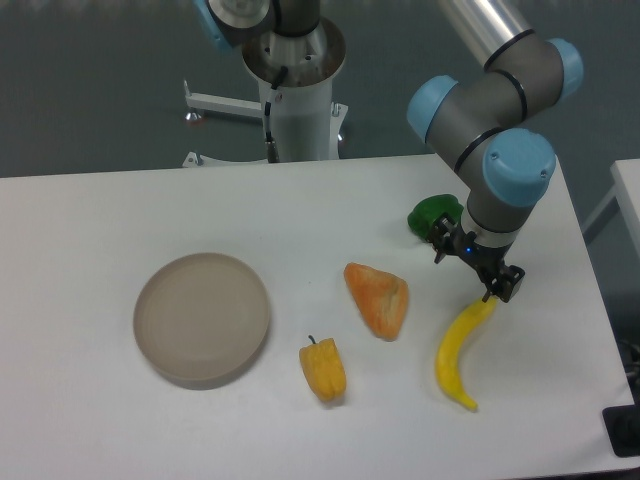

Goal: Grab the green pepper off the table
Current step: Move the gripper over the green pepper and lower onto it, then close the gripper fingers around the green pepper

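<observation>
Green pepper (434, 214) sits on the bench (90, 230), right of centre, half hidden behind the arm's wrist. Gripper (497, 285) hangs low just lower-right of it, by the yellow banana's (458, 352) top end, prob. mid-approach; jaws' state: can't tell, nothing visibly held.

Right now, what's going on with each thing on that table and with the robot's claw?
Green pepper: lying on the table, partly hidden behind the arm, not gripped.
Claw: low over the table, at the banana's upper tip; can't tell if open or shut.
Banana: lying flat.
Orange piece: lying flat on the table.
Yellow-orange pepper: lying on its side, stem up-left.
Plate: empty, right way up.
</observation>
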`<state>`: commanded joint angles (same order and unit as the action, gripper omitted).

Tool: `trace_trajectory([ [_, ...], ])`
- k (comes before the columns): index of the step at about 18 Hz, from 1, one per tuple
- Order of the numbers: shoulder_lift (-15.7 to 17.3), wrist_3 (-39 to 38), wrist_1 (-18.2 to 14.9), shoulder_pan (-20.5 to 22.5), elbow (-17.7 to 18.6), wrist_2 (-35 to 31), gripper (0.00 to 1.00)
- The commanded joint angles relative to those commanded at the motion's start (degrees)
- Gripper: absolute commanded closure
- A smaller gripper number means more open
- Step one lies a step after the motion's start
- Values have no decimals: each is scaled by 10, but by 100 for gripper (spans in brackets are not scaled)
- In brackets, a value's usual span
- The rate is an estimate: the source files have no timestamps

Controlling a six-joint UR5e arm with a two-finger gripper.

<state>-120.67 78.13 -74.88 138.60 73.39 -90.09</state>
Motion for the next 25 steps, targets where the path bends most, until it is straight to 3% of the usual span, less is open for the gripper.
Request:
trace_trajectory([
  [6, 8, 9, -7, 1, 10, -1, 0],
  [9, 44, 71, -7, 11, 53, -4, 0],
  [13, 96, 150, 0, 41, 140, -8, 0],
  [21, 107, 211, 2, 80, 210, -8, 0],
  [25, 105, 235, 4, 76, 215, -8, 0],
])
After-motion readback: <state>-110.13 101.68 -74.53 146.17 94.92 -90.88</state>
